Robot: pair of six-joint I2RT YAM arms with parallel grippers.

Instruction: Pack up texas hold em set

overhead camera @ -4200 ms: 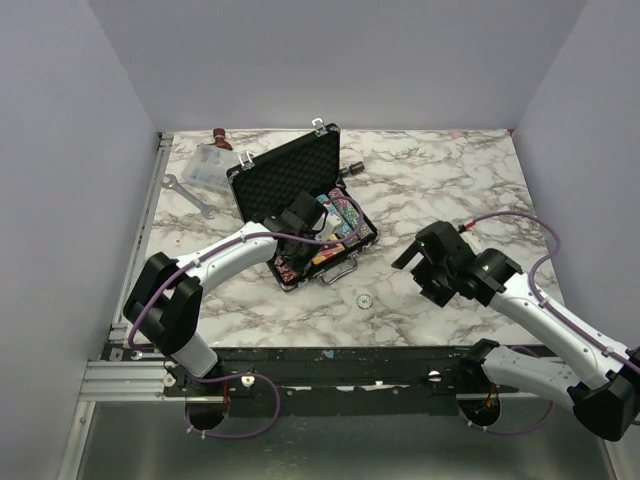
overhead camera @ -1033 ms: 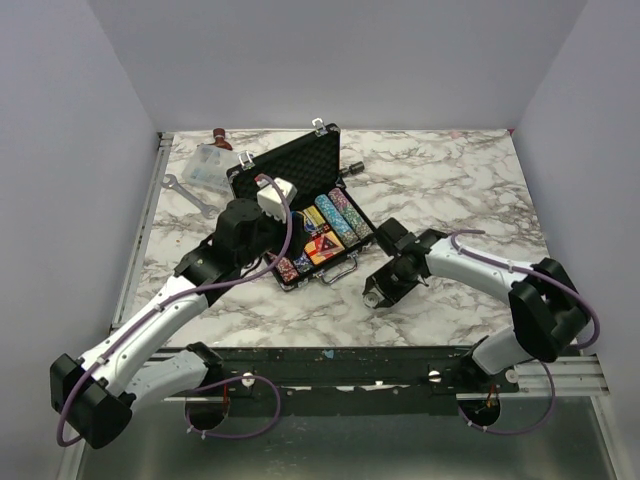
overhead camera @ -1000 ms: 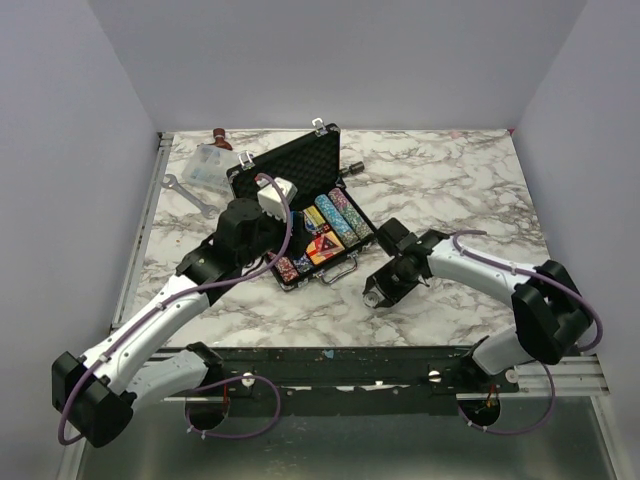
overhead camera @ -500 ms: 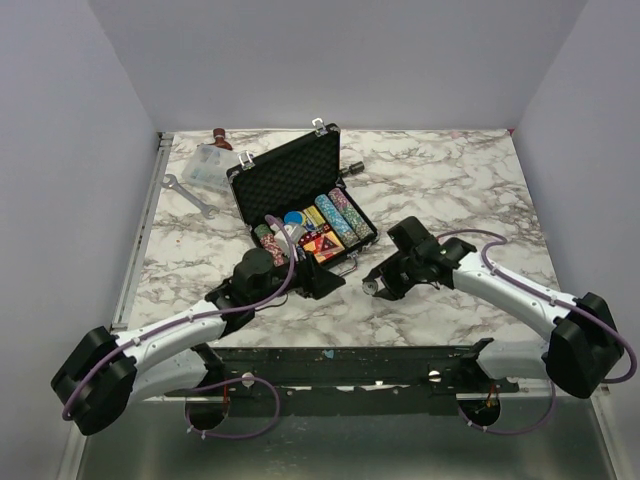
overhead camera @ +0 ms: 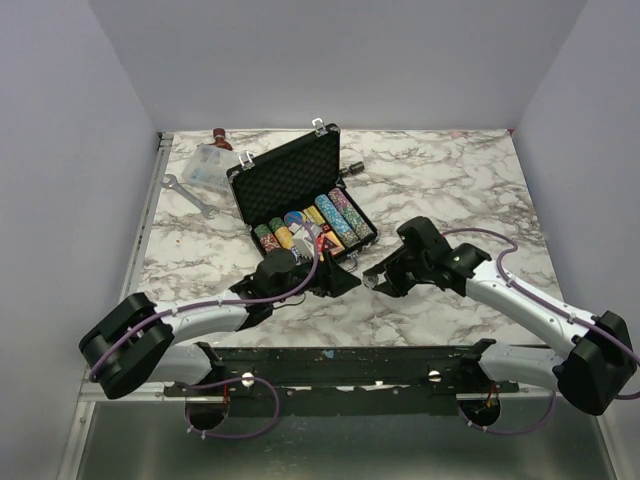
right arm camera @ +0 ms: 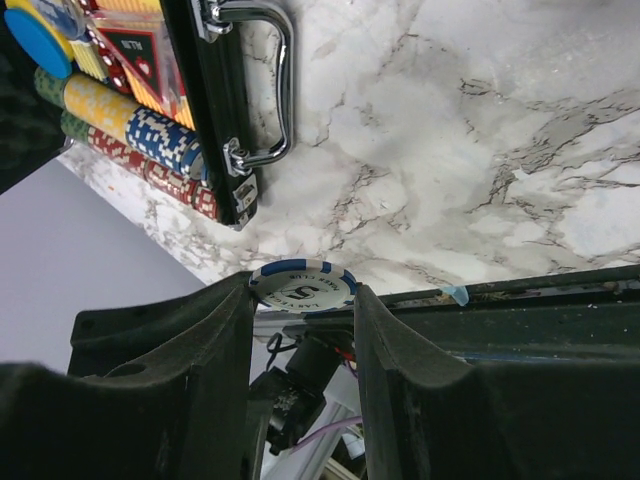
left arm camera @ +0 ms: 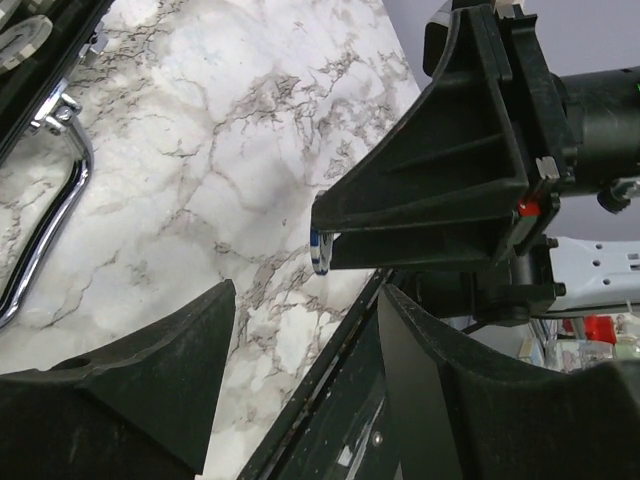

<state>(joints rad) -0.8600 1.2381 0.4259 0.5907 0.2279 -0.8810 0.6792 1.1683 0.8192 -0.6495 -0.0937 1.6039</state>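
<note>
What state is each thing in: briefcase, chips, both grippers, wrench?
briefcase: open, lid raised.
chip rows: seated inside the briefcase.
blue-white chip: pinched flat between the right gripper's fingers.
right gripper: shut on the blue-white chip.
left gripper: open, empty.
wrench: lying flat, away from both grippers.

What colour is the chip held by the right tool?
The chip is white with blue stripes on its edge and dark print on its face. The right wrist view shows it best.

Right end effector (overhead camera: 374, 283) lifted the chip (right arm camera: 301, 286); left arm (overhead camera: 215, 317) moved in toward it.
</note>
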